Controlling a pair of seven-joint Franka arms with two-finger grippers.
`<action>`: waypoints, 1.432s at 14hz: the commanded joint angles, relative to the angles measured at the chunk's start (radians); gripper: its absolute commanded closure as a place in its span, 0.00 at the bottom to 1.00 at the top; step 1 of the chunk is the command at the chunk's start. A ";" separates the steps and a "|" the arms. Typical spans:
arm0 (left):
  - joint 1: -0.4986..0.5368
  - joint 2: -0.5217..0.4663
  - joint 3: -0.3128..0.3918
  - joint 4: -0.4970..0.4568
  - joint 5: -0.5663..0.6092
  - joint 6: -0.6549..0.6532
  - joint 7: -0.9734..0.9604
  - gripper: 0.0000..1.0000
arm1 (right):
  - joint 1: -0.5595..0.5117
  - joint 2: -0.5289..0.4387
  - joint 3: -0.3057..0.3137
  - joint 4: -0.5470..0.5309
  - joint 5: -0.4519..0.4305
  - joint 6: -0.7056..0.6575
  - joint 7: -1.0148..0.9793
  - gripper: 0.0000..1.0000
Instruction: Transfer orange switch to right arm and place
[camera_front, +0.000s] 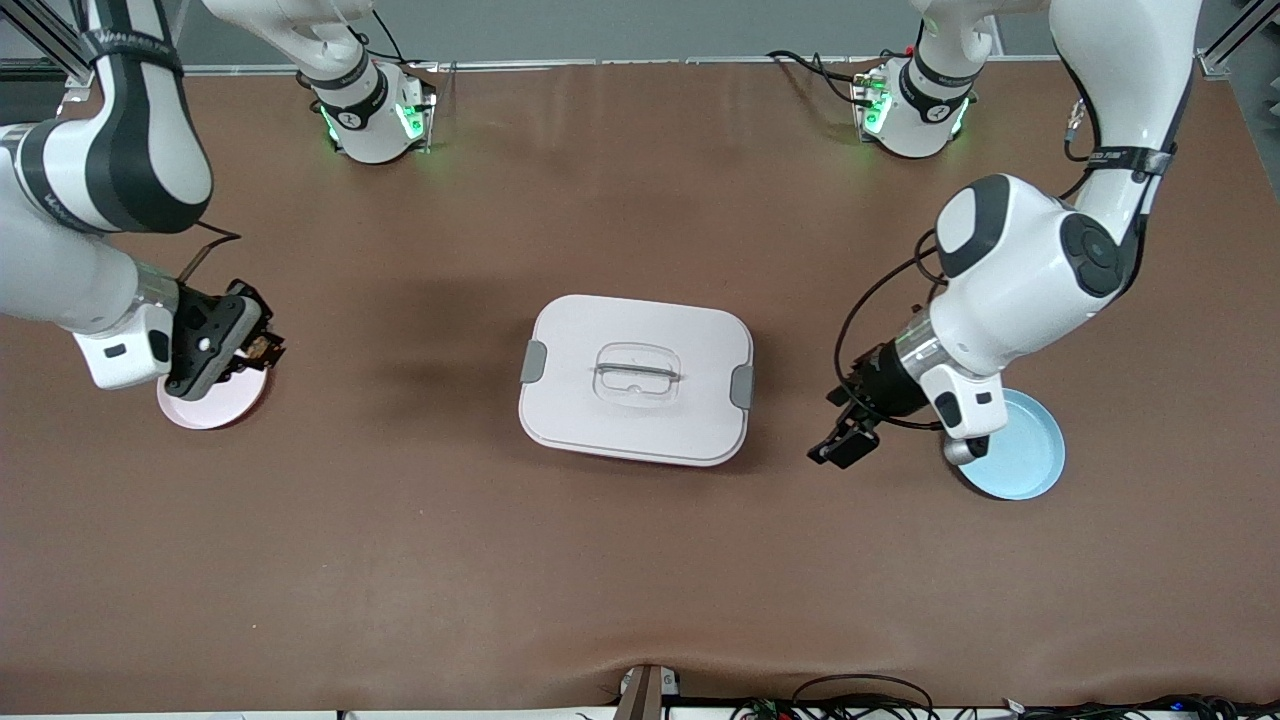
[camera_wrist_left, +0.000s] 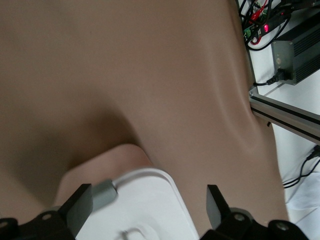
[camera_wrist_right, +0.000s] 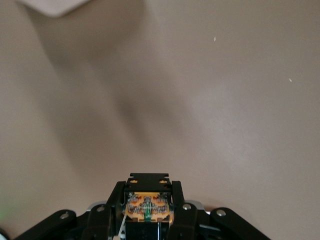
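Two plates sit on the brown table (camera_front: 640, 560), one at each end, with one lidded box between them. Nearest the front camera is the blue plate (camera_front: 1020, 465) at the left arm's end. The left gripper (camera_front: 845, 440) hangs just beside it, toward the middle of the table, over bare mat. Its two fingers (camera_wrist_left: 80, 205) are spread wide with nothing between them; in the left wrist view a corner of the box and one grey latch (camera_wrist_left: 104, 192) show in the gap ahead of the fingertips.

One pale box (camera_front: 636, 378) rests at the middle of the table, its lid shut, a clear handle (camera_front: 637, 373) on top and two grey latches, one on each short side.

At the right arm's end lies the single pink plate (camera_front: 215, 400), about level with the box. The right gripper (camera_front: 262, 345) hovers over that plate's edge, and its two fingers (camera_wrist_right: 179, 197) pinch the orange switch (camera_wrist_right: 148, 206) between them. The right wrist view shows the one switch clamped tight at the fingertips, its orange face turned up toward the camera, a black block (camera_wrist_right: 148, 178) just ahead of it. From the front view the switch is only a small orange-brown speck at the gripper's tip, above the plate's rim.

Farthest off, the two arm bases stand along the table's edge, each with green lights glowing.
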 joint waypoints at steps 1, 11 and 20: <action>0.051 -0.044 -0.005 -0.068 0.015 -0.007 0.130 0.00 | -0.046 -0.049 0.018 -0.121 -0.031 0.103 -0.188 1.00; 0.206 -0.058 -0.005 -0.098 0.275 -0.025 0.846 0.00 | -0.192 -0.044 0.016 -0.351 -0.066 0.436 -0.432 1.00; 0.401 -0.220 -0.011 -0.086 0.264 -0.186 1.141 0.00 | -0.276 0.034 0.018 -0.405 -0.111 0.608 -0.494 1.00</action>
